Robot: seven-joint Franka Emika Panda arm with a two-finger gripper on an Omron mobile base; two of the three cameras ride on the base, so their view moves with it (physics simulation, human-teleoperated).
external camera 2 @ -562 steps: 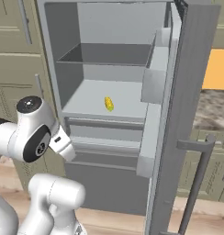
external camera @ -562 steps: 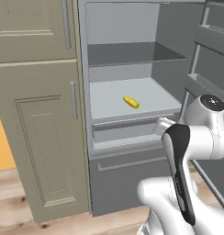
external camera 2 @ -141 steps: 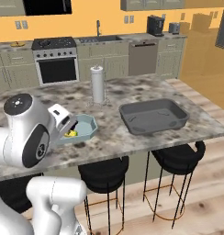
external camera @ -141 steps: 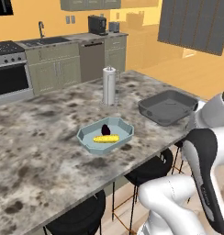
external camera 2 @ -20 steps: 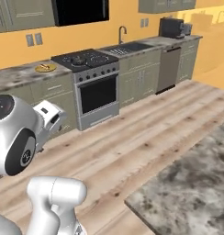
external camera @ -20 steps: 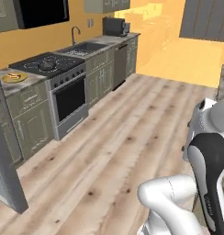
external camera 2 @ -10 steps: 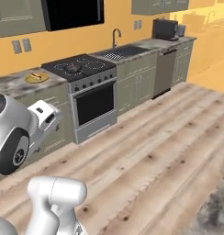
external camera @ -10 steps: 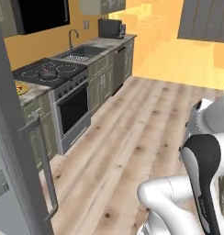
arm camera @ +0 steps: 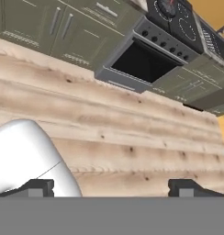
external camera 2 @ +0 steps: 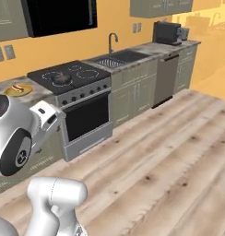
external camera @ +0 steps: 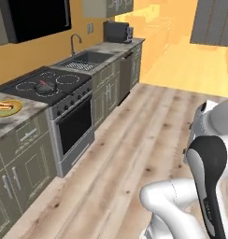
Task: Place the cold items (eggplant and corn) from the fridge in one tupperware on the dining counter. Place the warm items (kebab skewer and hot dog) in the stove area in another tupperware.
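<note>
While base views show a plate [external camera: 7,108] beside the stove [external camera: 46,86], the end effector [arm camera: 111,187] gapes over floorboards [arm camera: 132,133].

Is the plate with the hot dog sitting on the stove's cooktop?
No. The plate sits on the stone counter beside the stove, off the cooktop.

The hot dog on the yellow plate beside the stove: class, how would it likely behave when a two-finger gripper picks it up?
The hot dog looks long and rounded, so it may roll on its yellow plate if nudged. It looks small, so probably light. The bun is probably soft, so a firm squeeze might dent it.
</note>
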